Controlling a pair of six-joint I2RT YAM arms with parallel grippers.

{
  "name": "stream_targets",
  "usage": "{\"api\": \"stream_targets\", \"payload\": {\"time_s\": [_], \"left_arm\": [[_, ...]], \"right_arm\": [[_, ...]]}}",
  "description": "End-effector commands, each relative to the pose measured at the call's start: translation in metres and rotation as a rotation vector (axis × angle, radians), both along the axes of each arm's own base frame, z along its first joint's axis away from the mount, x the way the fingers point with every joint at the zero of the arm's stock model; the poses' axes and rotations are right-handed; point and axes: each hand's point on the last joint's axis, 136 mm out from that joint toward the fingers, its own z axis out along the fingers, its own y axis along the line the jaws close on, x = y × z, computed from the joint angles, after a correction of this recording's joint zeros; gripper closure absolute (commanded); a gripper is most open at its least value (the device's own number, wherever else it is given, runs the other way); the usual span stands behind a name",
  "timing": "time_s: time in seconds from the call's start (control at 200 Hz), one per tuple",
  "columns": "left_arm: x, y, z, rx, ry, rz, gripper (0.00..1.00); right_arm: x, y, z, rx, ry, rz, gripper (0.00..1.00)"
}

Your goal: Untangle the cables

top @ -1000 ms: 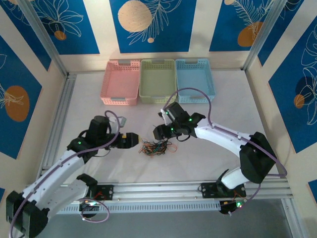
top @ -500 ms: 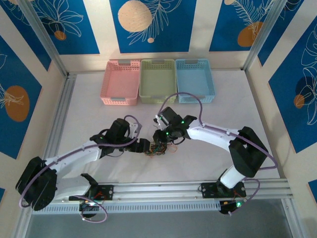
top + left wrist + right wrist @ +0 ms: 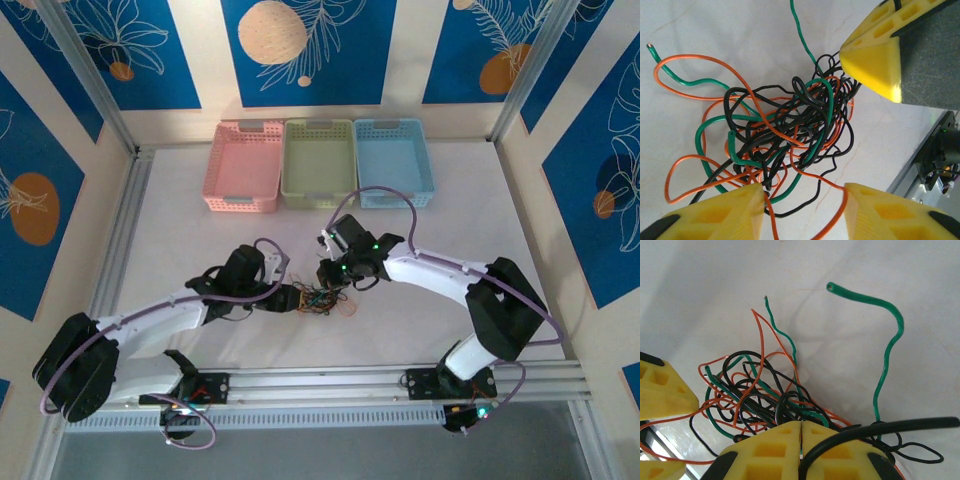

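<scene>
A knot of thin orange, green and black cables (image 3: 322, 299) lies on the white table between both arms. In the left wrist view the cable tangle (image 3: 785, 127) spreads just ahead of my left gripper (image 3: 804, 194), which is open, with an orange strand and a black one lying across the gap. My left gripper (image 3: 297, 298) touches the knot's left side. My right gripper (image 3: 801, 424) is shut at the tangle's (image 3: 760, 390) edge, strands running in at its tips, and a thick black cable (image 3: 880, 430) crosses one finger. From above, the right gripper (image 3: 333, 277) sits over the knot's upper right.
Pink (image 3: 243, 165), green (image 3: 318, 160) and blue (image 3: 393, 160) baskets stand in a row at the back. An aluminium rail (image 3: 330, 380) runs along the table's near edge. A loose green end (image 3: 885, 340) arcs away over bare table.
The left arm has reached right, bringing its open gripper up against the tangle. The right gripper has come down onto the knot's upper right side.
</scene>
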Motion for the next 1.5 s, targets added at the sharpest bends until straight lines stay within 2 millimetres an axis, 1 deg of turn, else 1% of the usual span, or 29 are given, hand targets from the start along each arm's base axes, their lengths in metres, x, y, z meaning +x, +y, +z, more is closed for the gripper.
{"api": "stream_targets", "payload": {"time_s": [0.0, 0.12, 0.27, 0.38, 0.6, 0.685, 0.875, 1.065, 1.1, 1.16, 1.215, 1.296, 1.386, 1.436, 1.496], "left_arm": [[0.0, -0.003, 0.01, -0.021, -0.04, -0.008, 0.57], [0.003, -0.001, 0.015, -0.017, -0.065, 0.011, 0.63], [0.004, 0.004, 0.02, -0.013, -0.09, 0.031, 0.73], [0.008, 0.011, 0.021, 0.015, -0.112, 0.056, 0.84], [0.011, 0.02, 0.027, 0.04, -0.141, 0.101, 1.0], [0.011, 0.023, 0.029, 0.04, -0.151, 0.113, 1.0], [0.009, 0.024, 0.032, 0.033, -0.154, 0.109, 1.0], [0.009, 0.025, 0.032, 0.035, -0.156, 0.111, 1.0], [0.009, 0.024, 0.031, 0.036, -0.149, 0.106, 0.92], [0.007, 0.02, 0.028, 0.032, -0.132, 0.09, 0.83], [0.006, 0.017, 0.026, 0.024, -0.119, 0.079, 0.72], [0.006, 0.013, 0.027, 0.015, -0.114, 0.066, 0.61], [0.009, 0.011, 0.033, 0.017, -0.129, 0.056, 0.48], [0.01, 0.01, 0.036, 0.02, -0.138, 0.044, 0.44], [0.012, 0.006, 0.041, 0.017, -0.153, 0.022, 0.41]], "right_arm": [[-0.003, 0.001, 0.007, 0.042, 0.007, 0.004, 0.96], [-0.004, 0.001, 0.006, 0.041, 0.011, 0.008, 0.98], [-0.005, 0.001, 0.008, 0.064, 0.008, 0.013, 1.0], [-0.002, -0.002, 0.01, 0.068, 0.004, 0.007, 1.0], [0.001, -0.008, 0.014, 0.069, -0.006, -0.004, 1.0], [0.001, -0.011, 0.015, 0.073, -0.006, -0.011, 1.0], [0.002, -0.016, 0.014, 0.071, -0.007, -0.024, 1.0], [0.002, -0.015, 0.014, 0.085, -0.001, -0.021, 1.0], [0.001, -0.015, 0.014, 0.089, 0.002, -0.02, 1.0], [0.001, -0.014, 0.013, 0.092, 0.007, -0.017, 1.0], [0.0, -0.013, 0.013, 0.095, 0.011, -0.014, 1.0], [0.0, -0.013, 0.012, 0.096, 0.012, -0.012, 1.0], [-0.001, -0.013, 0.012, 0.097, 0.015, -0.008, 1.0], [-0.002, -0.012, 0.012, 0.101, 0.018, -0.005, 1.0], [-0.003, -0.011, 0.012, 0.103, 0.025, -0.001, 1.0]]}}
